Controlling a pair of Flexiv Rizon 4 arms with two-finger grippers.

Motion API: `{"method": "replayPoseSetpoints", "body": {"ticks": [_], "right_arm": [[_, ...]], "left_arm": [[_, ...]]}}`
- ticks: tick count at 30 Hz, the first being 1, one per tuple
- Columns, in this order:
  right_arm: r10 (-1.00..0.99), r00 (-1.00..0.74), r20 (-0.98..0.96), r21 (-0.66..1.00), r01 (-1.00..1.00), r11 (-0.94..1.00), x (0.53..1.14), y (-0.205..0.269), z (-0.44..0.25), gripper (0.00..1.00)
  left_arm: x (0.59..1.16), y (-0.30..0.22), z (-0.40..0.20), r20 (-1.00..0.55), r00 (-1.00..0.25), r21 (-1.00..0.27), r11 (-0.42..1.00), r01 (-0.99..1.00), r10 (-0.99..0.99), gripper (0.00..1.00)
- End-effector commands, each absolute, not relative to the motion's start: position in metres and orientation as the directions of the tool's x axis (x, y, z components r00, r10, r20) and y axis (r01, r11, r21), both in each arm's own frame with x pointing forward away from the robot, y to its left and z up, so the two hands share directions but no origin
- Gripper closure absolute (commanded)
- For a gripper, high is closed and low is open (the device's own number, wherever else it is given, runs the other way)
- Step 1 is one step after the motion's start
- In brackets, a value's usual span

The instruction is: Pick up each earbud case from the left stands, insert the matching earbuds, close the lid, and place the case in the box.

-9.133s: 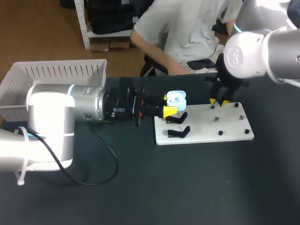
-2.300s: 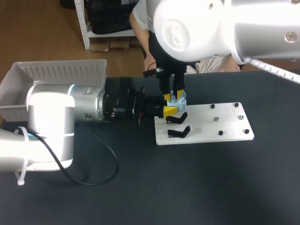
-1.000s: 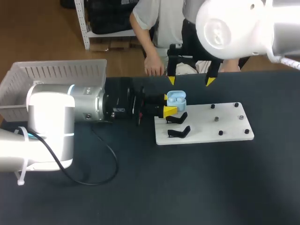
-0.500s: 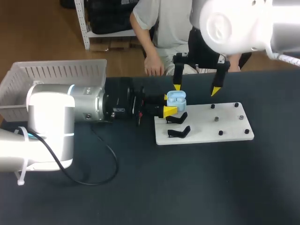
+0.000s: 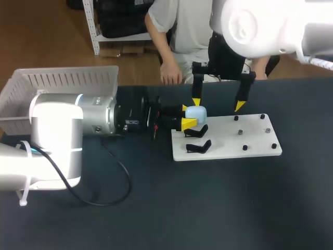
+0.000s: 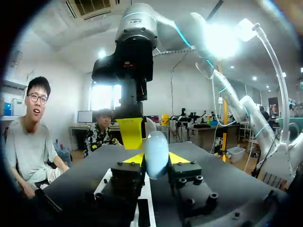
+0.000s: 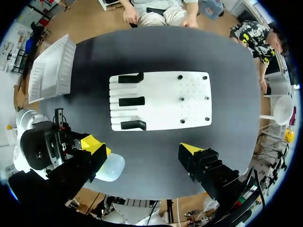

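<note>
Your left pincer clamps the pale blue earbud case, lid shut, just above frame centre. Your right pincer hangs wide open beside it.

A dark table is carrying a white board, which is lying flat near its middle. Black stands are lining the board's left side, and small dark pegs are dotting its right part. A white slatted basket is sitting at the far left corner, and a black cable is looping across the surface.
</note>
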State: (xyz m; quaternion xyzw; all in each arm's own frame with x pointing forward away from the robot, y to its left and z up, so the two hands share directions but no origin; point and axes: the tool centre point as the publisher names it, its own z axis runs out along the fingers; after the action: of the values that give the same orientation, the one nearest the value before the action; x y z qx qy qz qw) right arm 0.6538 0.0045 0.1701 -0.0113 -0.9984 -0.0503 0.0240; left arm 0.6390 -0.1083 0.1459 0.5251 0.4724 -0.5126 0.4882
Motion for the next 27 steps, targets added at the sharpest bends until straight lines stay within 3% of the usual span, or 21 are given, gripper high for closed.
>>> {"method": "replayPoseSetpoints", "body": {"ticks": [1,9,14,20,27], "right_arm": [[0.018,-0.999,0.048,0.103,0.022,0.994,0.65,0.005,0.168,0.0],[0.089,-0.973,-0.211,0.089,0.072,0.993,0.655,-0.009,0.195,0.0],[0.188,-0.942,-0.276,0.13,0.157,0.979,0.658,-0.036,0.212,0.0],[0.228,-0.94,-0.254,0.176,0.187,0.966,0.657,-0.053,0.216,0.0],[0.228,-0.94,-0.254,0.176,0.187,0.966,0.657,-0.053,0.216,0.0]], "left_arm": [[0.638,-0.109,0.145,-0.999,0.032,0.032,-0.071,0.997,-0.008,1.0],[0.638,-0.109,0.145,-0.999,0.032,0.032,-0.071,0.997,-0.008,1.0],[0.639,-0.1,0.149,-0.999,0.041,0.041,-0.064,0.997,0.009,1.0],[0.658,-0.04,0.166,-0.99,0.103,0.103,-0.005,0.995,0.095,1.0],[0.687,0.042,0.175,-0.966,0.065,0.101,0.132,0.986,0.251,1.0]]}}
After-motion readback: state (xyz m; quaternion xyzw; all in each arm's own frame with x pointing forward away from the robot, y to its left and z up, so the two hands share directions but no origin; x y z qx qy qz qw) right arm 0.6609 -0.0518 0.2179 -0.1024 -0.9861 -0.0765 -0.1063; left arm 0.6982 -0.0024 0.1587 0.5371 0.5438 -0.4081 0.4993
